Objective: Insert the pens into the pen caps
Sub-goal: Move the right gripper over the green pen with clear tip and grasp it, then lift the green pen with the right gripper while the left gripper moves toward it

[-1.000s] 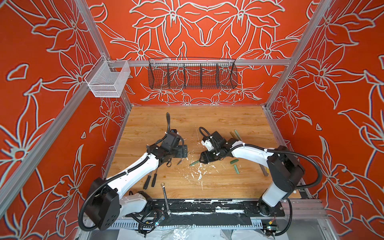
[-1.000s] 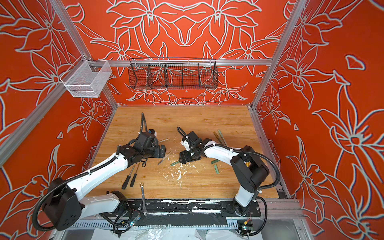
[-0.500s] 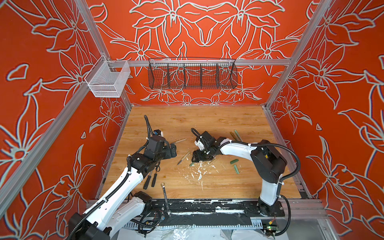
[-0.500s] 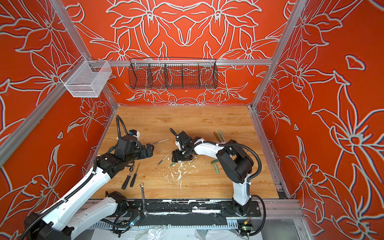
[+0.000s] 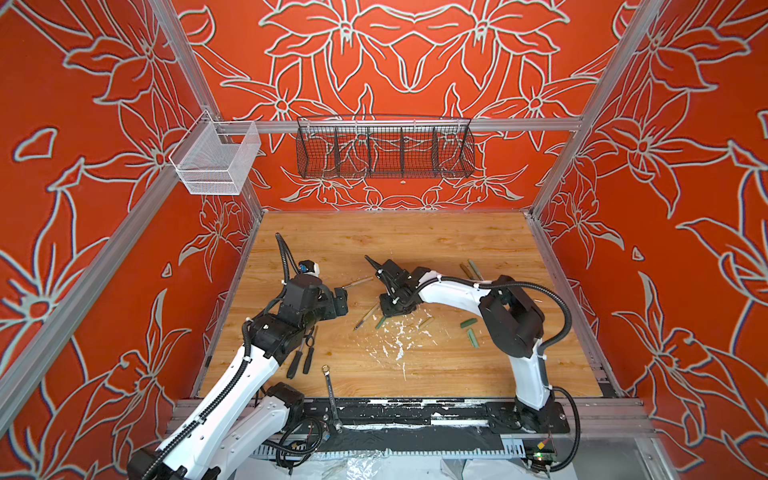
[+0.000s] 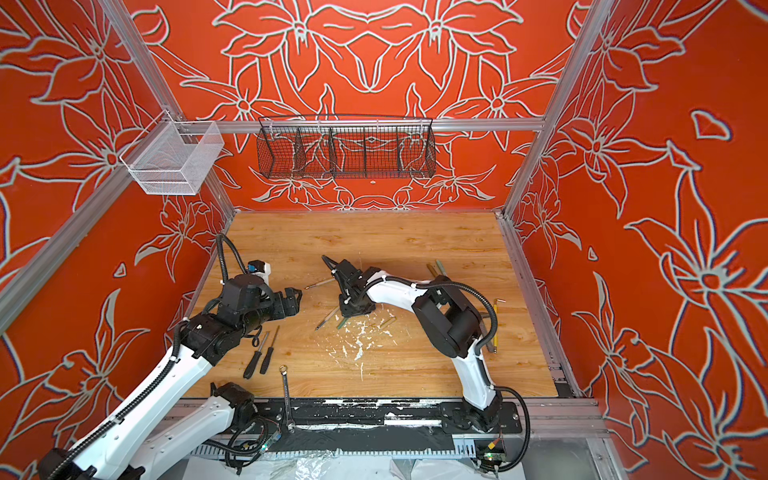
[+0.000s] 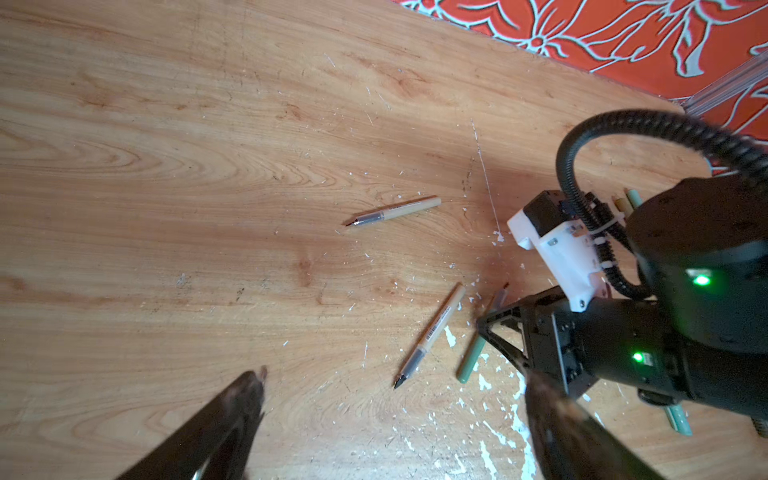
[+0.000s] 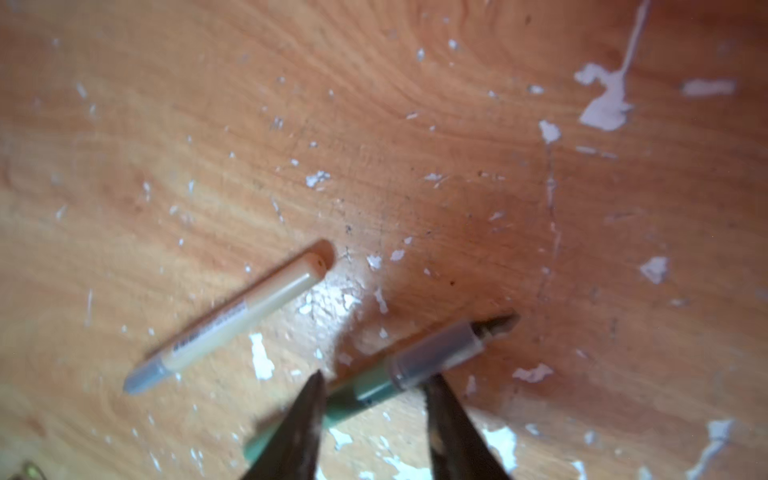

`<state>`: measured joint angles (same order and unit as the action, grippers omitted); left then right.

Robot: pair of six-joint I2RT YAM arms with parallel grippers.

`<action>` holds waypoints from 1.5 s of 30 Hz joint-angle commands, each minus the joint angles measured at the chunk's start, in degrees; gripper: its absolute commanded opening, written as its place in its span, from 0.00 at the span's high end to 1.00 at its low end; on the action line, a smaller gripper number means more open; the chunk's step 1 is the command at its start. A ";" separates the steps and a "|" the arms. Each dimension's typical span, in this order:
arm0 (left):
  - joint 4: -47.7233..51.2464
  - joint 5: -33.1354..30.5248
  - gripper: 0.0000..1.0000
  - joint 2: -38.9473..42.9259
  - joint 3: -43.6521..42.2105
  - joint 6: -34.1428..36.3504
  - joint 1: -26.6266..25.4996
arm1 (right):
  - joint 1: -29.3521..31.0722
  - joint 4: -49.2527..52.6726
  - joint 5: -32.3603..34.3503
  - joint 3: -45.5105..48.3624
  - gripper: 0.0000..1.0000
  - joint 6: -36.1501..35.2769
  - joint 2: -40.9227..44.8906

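My right gripper (image 8: 374, 380) points down at the table with its jaws narrowed on either side of a green pen (image 8: 365, 392), whose grey tip section juts out past them; a gap still shows, and it is closing. In both top views that gripper (image 5: 385, 316) (image 6: 348, 316) hovers mid-table. A beige pen (image 8: 237, 316) (image 5: 365, 316) lies just beside it, and another beige pen (image 7: 395, 212) (image 5: 357, 282) lies farther back. Green pen caps (image 5: 468, 322) and a beige cap (image 5: 426, 322) rest to the right. My left gripper (image 7: 397, 380) (image 5: 341, 300) is wide open and empty, off to the left.
Two black-handled screwdrivers (image 5: 300, 357) and a silver wrench (image 5: 330, 390) lie at the front left. White paint flecks (image 5: 397, 340) spot the wooden table (image 5: 395, 241). Two more pens (image 5: 470, 270) lie at the back right. A black wire basket (image 5: 384, 145) and a white basket (image 5: 216, 160) hang on the walls.
The right gripper slid left and lowered over the green pen, and its jaws have narrowed round it. The left arm drew back towards the left, still open.
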<state>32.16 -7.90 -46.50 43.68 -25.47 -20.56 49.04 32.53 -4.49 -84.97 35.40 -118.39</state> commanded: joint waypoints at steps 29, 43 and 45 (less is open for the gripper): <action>-1.63 1.91 0.03 1.68 -1.43 1.00 0.62 | -2.25 11.68 11.53 -6.09 0.65 -5.55 -5.95; -6.58 10.18 0.03 -0.16 -2.17 2.29 0.61 | -5.38 12.27 10.55 -11.86 0.67 -7.88 -10.05; -7.35 11.93 0.03 -0.88 -2.44 2.01 0.61 | -5.59 12.58 10.32 -12.41 0.68 -8.06 -10.37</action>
<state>27.70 -0.23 -46.63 42.17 -23.83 -20.25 44.29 42.92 5.13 -96.95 27.92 -125.54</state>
